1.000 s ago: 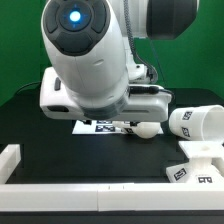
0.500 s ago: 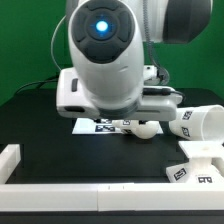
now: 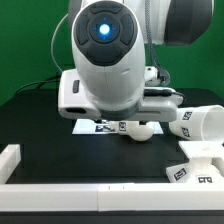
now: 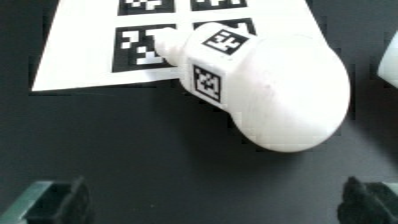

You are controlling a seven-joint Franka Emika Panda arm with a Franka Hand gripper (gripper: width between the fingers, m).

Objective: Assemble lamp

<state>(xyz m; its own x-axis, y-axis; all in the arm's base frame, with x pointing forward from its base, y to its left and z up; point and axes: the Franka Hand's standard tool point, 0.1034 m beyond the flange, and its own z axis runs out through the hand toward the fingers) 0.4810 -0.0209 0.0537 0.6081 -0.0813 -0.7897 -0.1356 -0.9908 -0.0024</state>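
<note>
The white round-headed bulb [image 3: 141, 128] lies on its side on the black table, partly over the marker board [image 3: 98, 127]. In the wrist view the bulb [image 4: 267, 92] fills the middle, its tagged neck resting on the marker board [image 4: 134, 40]. My gripper [image 4: 214, 203] is open and empty above the bulb, with one dark fingertip [image 4: 54, 200] on each side and not touching it. The tapered shade [image 3: 197, 122] lies on its side at the exterior view's right. The flared square base [image 3: 195, 160] stands in front of the shade.
The big white arm [image 3: 105, 55] hides the middle of the table and the gripper in the exterior view. A low white rail [image 3: 60, 188] runs along the front edge and turns up at the left corner [image 3: 9, 158].
The arm has swung toward the exterior view's right and now hangs over the bulb. In the last half second it barely moved. The bulb has shifted slightly; the other lamp parts have not moved.
</note>
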